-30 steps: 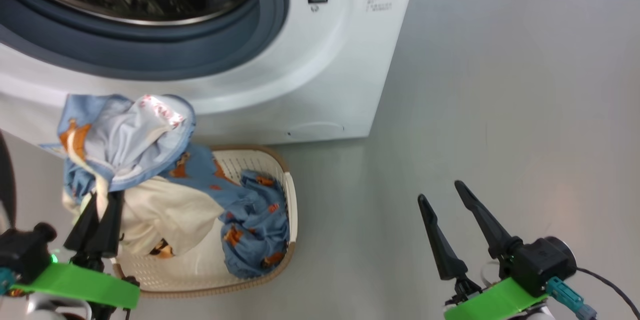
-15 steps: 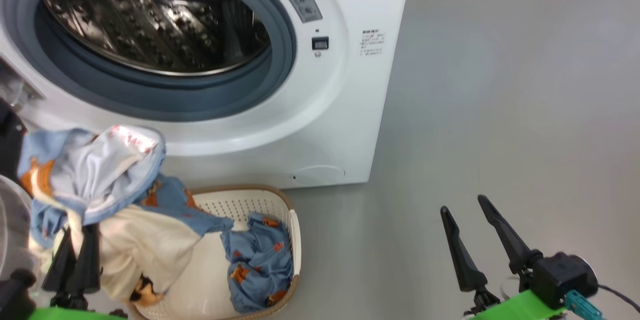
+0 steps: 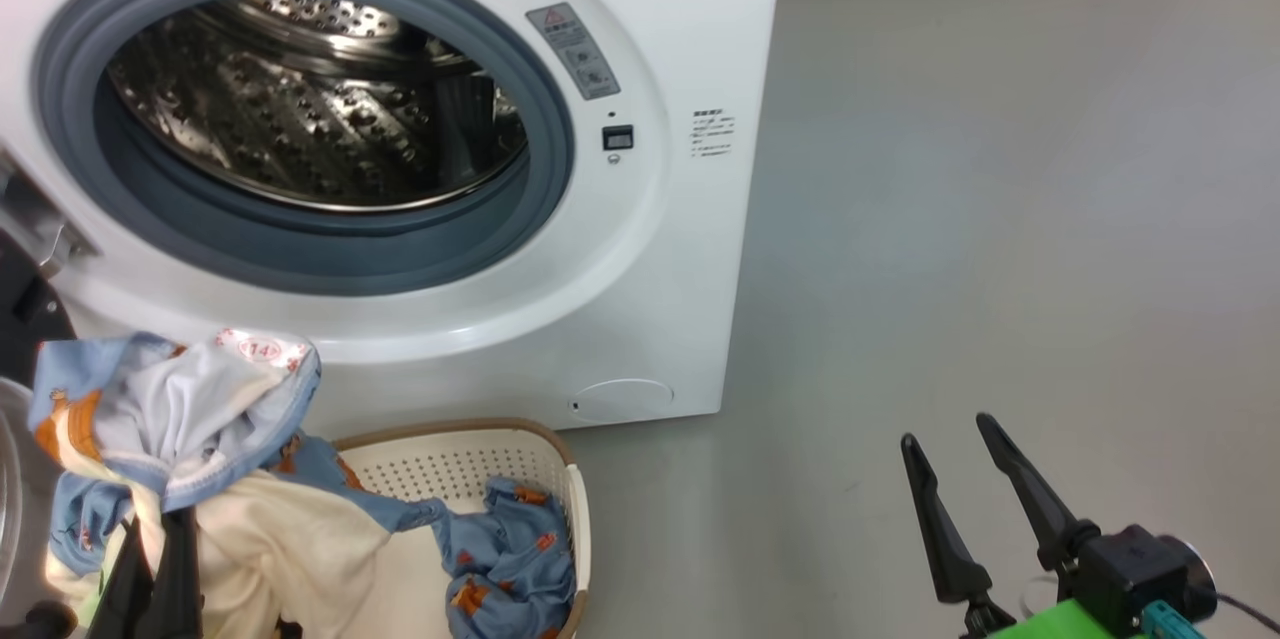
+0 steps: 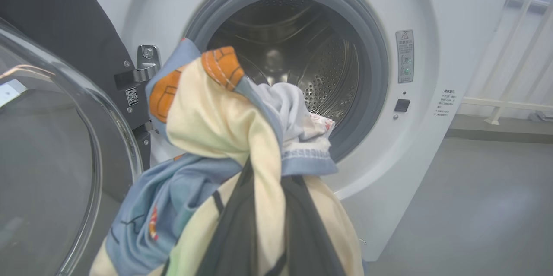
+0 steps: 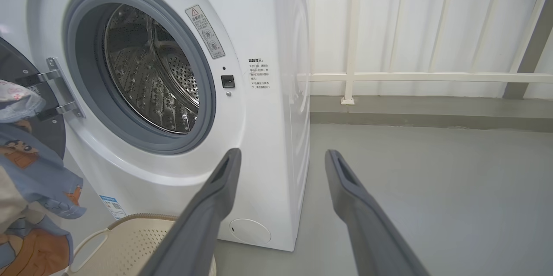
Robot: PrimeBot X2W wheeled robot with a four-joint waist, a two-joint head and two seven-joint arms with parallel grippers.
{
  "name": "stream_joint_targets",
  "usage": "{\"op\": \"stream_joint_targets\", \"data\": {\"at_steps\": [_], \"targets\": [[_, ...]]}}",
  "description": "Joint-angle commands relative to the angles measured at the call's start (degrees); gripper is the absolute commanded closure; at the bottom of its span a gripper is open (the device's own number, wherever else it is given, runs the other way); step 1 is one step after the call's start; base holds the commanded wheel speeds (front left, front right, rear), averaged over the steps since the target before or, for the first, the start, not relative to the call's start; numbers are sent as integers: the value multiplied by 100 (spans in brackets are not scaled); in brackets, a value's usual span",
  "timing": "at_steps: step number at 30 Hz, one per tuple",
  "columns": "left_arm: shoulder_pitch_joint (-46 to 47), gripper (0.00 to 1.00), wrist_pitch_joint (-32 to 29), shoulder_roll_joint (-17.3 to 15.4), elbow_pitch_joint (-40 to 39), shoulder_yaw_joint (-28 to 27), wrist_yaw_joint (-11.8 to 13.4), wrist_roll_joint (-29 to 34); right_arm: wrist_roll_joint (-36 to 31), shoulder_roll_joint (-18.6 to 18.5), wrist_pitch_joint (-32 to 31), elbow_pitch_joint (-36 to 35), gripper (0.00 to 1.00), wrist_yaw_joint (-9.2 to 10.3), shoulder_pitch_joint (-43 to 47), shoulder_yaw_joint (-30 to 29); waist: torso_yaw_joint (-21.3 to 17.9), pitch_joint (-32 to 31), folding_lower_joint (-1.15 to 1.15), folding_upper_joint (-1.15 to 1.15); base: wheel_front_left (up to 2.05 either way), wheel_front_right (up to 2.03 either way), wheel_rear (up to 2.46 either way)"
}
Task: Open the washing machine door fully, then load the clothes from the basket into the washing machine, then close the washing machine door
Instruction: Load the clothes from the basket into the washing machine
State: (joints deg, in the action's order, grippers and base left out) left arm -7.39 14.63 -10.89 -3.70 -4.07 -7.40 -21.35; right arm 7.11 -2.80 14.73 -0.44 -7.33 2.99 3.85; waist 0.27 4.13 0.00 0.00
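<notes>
Washing machine [image 3: 640, 299]: white front-loader, grey gasket [image 3: 330, 259], steel drum [image 3: 320, 109] with no laundry inside. Washing machine door [image 4: 56, 21] stands swung open at the machine's left, black rim with a clear bulging glass, hinge showing.

Left gripper [image 3: 160, 529]: jaws clenched on the clothes [image 3: 200, 419]. The bunch is blue fabric with orange cartoon prints plus a cream piece, and it is lifted in front of the machine below the drum opening. Its tail trails down into the basket [image 3: 470, 464]. One more blue printed piece [image 3: 510, 559] lies at the basket's right side.

Basket: cream, perforated, brown rim, on the floor [image 3: 1000, 219] just in front of the machine.

Right gripper [image 3: 945, 427]: jaws released and spread wide, holding nothing, over bare floor well right of the basket.
</notes>
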Motion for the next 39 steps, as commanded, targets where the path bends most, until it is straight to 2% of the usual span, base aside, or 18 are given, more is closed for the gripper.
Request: {"op": "stream_joint_targets", "data": {"at_steps": [1,9,20,33,39], "targets": [[56,100,37,-48,-136,-234,-9,76,-32,-8,27,-160,0,-16,10,115,-71,-64,0,0,0,0,0],[-40,100,37,42,-65,-285,-9,151,49,-8,27,-145,0,-16,110,80,-215,-181,0,0,0,0,0],[-80,100,37,97,38,-244,-9,153,59,-8,27,-176,0,-16,169,54,-186,-181,0,0,0,0,0],[182,100,37,-88,-29,-151,-9,-101,111,-8,27,-240,0,-16,149,161,-246,243,0,0,0,0,0],[734,100,37,-406,-83,-65,-9,-416,90,-8,27,-419,0,-16,100,312,-392,722,0,0,0,0,0]]}}
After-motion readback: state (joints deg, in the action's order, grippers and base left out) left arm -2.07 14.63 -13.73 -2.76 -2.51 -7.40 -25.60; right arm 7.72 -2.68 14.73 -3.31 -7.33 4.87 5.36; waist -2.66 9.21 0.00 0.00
